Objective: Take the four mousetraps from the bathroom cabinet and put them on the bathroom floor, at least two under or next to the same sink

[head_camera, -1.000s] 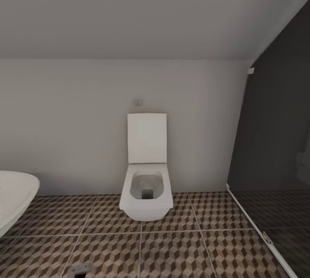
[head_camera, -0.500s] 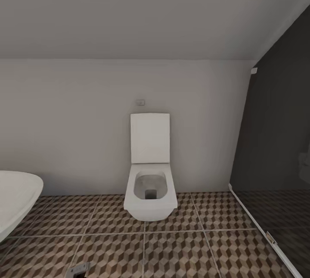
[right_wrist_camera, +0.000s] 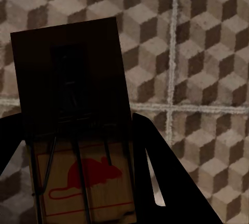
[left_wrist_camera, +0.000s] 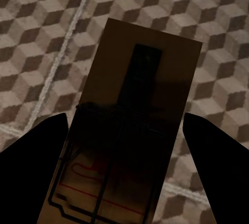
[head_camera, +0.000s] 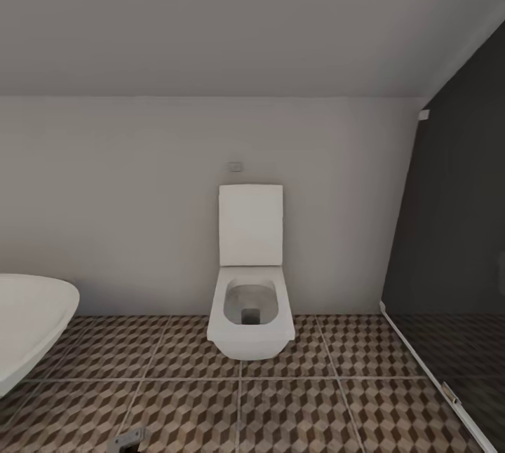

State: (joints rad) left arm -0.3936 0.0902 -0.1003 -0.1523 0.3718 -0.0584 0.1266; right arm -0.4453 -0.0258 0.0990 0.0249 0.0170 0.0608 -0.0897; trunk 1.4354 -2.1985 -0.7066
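Both grippers (left (left_wrist_camera: 124, 146), right (right_wrist_camera: 78, 156)) grip mousetraps (left_wrist_camera: 135, 109) above bathroom floor (left_wrist_camera: 218, 37).

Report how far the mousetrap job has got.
Done: two mousetraps are out of the cabinet. In hand: the left gripper holds one mousetrap, the right gripper another, both above the bathroom floor. Left: none seen lying on the tiles yet.

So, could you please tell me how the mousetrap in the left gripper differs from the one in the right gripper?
The left gripper's mousetrap shows only thin red outline marks; the right gripper's mousetrap shows a solid red mouse print. The left one sits centred between its fingers; the right one also sits between its fingers. Both are flat boards with dark wire, held above the cube-patterned bathroom floor.
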